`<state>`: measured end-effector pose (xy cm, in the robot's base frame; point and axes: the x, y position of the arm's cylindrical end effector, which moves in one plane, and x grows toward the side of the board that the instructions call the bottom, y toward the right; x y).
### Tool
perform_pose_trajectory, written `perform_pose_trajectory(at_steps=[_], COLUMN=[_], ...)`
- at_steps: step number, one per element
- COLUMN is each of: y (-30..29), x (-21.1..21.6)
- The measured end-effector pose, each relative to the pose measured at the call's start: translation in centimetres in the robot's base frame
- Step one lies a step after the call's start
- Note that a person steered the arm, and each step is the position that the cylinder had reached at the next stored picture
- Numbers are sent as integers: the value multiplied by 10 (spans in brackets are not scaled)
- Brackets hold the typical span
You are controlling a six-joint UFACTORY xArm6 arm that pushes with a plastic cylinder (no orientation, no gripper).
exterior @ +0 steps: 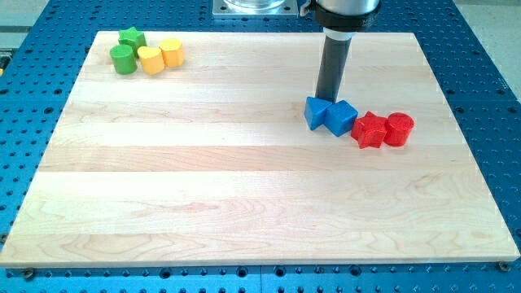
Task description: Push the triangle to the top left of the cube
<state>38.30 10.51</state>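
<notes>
Dark rod upright, descending from view's top; my tip (328, 98) down at board level.

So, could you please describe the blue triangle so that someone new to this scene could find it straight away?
Start at the wooden board and go to its right half, where two blue and two red blocks sit in a row. The blue triangle is the leftmost of the row, touching the blue cube on its right. My tip stands just behind the two blue blocks.
</notes>
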Motion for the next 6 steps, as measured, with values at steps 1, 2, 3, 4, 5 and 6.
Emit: perform_pose_trajectory(at_steps=[1, 2, 3, 4, 5, 6], y=[-59, -105, -82, -23, -11, -10], x=[1, 10, 32, 32, 31, 31])
